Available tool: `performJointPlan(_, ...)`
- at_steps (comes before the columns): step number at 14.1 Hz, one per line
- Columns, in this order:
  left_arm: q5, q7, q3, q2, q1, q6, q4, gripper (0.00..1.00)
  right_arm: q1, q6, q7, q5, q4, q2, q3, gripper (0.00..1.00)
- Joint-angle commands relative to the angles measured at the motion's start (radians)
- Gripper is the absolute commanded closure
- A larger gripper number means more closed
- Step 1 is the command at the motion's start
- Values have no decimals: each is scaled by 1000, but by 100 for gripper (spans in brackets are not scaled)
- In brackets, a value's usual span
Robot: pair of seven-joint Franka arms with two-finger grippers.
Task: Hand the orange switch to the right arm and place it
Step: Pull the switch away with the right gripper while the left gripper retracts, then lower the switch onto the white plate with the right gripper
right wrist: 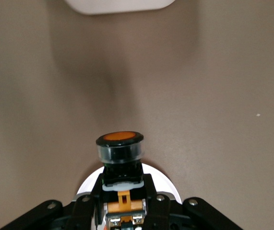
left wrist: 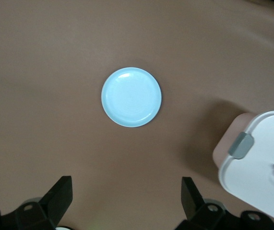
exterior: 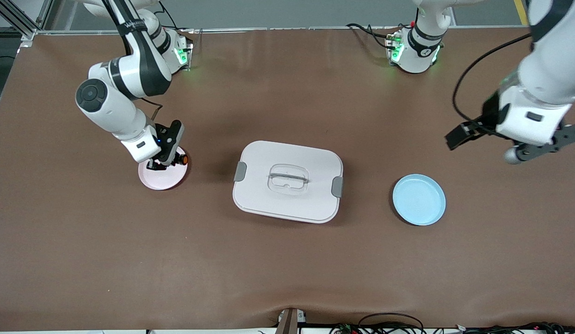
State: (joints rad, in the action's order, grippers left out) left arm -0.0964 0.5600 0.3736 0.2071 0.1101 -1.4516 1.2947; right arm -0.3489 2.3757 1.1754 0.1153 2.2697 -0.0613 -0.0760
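My right gripper (exterior: pixel 164 157) is shut on the orange switch (exterior: pixel 180 159), a small black push-button with a round orange end. It holds the switch well above a pink plate (exterior: pixel 158 180) toward the right arm's end of the table. In the right wrist view the switch (right wrist: pixel 120 147) sticks out past the right gripper (right wrist: pixel 123 186), orange cap forward, with the plate's pale rim (right wrist: pixel 169 186) beneath. My left gripper (exterior: pixel 514 139) hangs open high over the left arm's end of the table. In the left wrist view the left gripper (left wrist: pixel 126 188) has nothing between its fingers.
A white lidded box (exterior: pixel 287 181) with grey clips sits mid-table between the two plates. A light blue plate (exterior: pixel 418 199) lies toward the left arm's end; it shows below the left gripper as a blue plate (left wrist: pixel 131 97) beside the box (left wrist: pixel 261 158). Brown mat covers the table.
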Motion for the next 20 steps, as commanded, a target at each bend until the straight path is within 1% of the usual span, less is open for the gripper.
performJointPlan(1, -19, -93, 7, -38, 37, 20, 18, 0, 28, 65, 36, -52, 54, -5, 13, 100)
performJointPlan(3, -17, -161, 7, -54, 57, 25, 18, 0, 39, 114, 38, -60, 85, -17, 13, 100)
performJointPlan(6, -14, -260, 4, -72, 72, 51, 32, 0, 68, 216, 47, -104, 141, -57, 12, 100)
performJointPlan(7, -14, -308, -48, -95, 45, 51, 43, 0, 76, 270, 49, -108, 171, -71, 13, 100)
performJointPlan(8, -8, -342, -127, -118, -30, 45, 78, 0, 79, 307, 49, -109, 183, -87, 12, 100)
performJointPlan(9, 1, -356, -228, -149, -105, 42, 106, 0, 85, 321, 50, -109, 188, -104, 12, 100)
performJointPlan(10, 13, -373, -273, -172, -142, 39, 136, 0, 85, 323, 49, -111, 188, -115, 10, 100)
performJointPlan(12, 30, -388, -285, -218, -148, 10, 199, 0, 96, 330, 49, -152, 183, -140, 4, 100)
performJointPlan(13, 32, -388, -285, -241, -148, -15, 237, 0, 123, 338, 49, -184, 182, -150, 5, 100)
performJointPlan(15, 33, -390, -285, -250, -145, -30, 259, 0, 171, 387, 49, -242, 183, -178, 7, 100)
performJointPlan(20, 47, -390, -285, -258, -139, -55, 279, 0, 183, 433, 49, -249, 182, -222, 5, 100)
